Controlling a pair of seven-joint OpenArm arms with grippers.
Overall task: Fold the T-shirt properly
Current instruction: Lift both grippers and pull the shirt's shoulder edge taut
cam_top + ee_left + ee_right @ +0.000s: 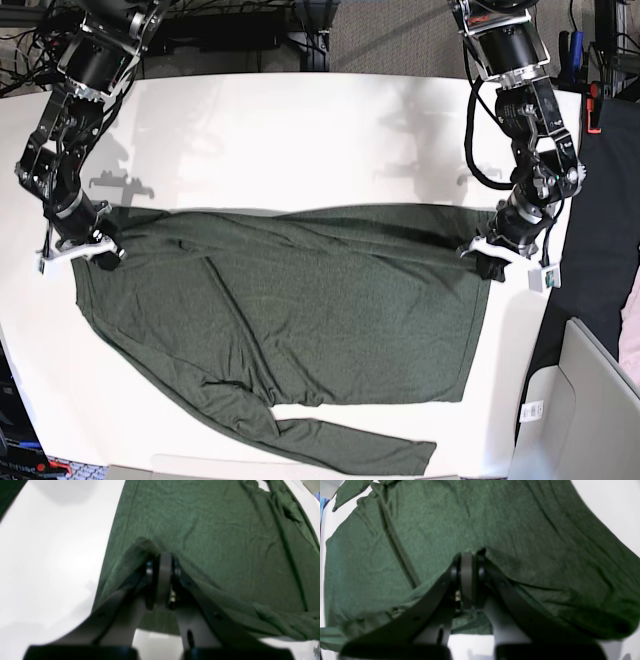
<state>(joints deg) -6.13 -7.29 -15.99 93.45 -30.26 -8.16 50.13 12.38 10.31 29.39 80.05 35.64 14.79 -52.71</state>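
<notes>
T-shirt (300, 320): lay spread across worktop (300, 140).
Left end effector (497, 256): clenched on T-shirt edge.
Right end effector (85, 248): clenched on T-shirt edge.

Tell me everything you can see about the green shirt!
The shirt is dark heathered green, of thin soft knit with long sleeves. It lies spread mostly flat on the white table, with some creases. One sleeve trails along its near edge. The left gripper is shut on one far corner and the right gripper on the other, each lifting a small peak of cloth.
</notes>
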